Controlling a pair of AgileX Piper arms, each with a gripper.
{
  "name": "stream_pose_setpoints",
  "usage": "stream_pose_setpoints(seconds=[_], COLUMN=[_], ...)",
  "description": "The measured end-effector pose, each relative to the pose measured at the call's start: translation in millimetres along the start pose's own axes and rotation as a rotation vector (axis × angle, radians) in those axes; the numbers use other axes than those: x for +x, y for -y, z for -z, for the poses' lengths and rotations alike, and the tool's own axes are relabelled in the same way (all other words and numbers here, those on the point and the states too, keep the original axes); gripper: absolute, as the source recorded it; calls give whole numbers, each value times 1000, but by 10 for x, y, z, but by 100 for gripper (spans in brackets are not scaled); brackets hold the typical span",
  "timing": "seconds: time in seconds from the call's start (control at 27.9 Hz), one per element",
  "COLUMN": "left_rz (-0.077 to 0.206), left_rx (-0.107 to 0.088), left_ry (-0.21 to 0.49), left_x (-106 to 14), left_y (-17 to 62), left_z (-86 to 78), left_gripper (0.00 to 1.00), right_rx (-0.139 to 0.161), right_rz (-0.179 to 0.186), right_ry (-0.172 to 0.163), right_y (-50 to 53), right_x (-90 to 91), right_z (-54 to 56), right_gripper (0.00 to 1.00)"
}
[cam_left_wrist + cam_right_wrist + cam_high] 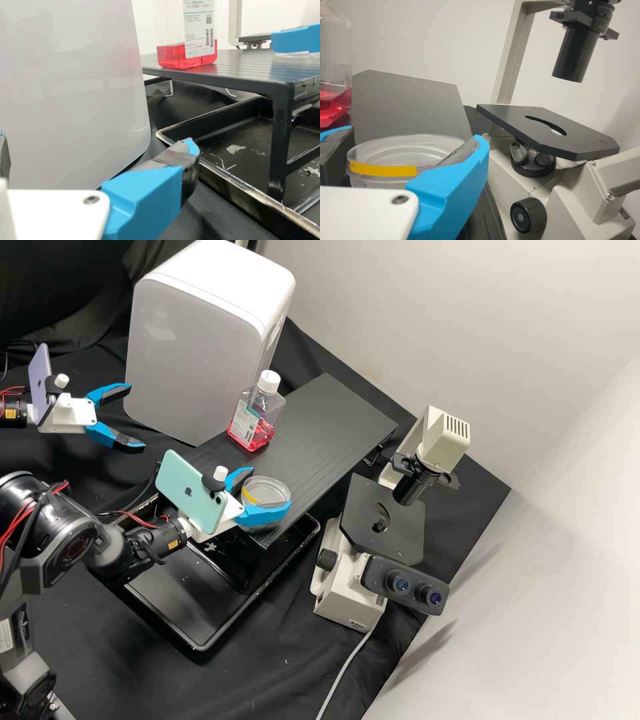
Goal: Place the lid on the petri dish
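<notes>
Just left of centre in the high view, a clear, shallow, round petri dish (268, 488) sits at the lower left corner of a black ribbed platform (320, 433). A strip of yellow tape (382, 169) runs along the dish's side wall. The right gripper (270, 493) has its blue fingers narrowed around the dish, apparently gripping it. Whether a lid is on the dish is hard to tell. At upper left, the left gripper (133, 417) hangs spread wide, holding nothing, beside a white box (200, 333).

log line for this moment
right jaws: shut on clear round yellow-taped petri dish, on black ribbed shelf | left jaws: open, beside white box
</notes>
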Motion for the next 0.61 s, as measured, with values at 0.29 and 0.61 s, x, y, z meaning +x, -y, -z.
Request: stream_pose_setpoints(seconds=[0.29, 0.61], left_rz=[0, 2], left_rx=[0, 7], left_ry=[2, 11], left_x=[0, 2], left_y=[1, 5], left_z=[-7, -34], left_gripper=[100, 100], right_rx=[20, 43], right_rz=[0, -14], right_ry=[4, 13], right_y=[-13, -83], right_x=[-46, -125], right_z=[-21, -54], right_gripper=[0, 100])
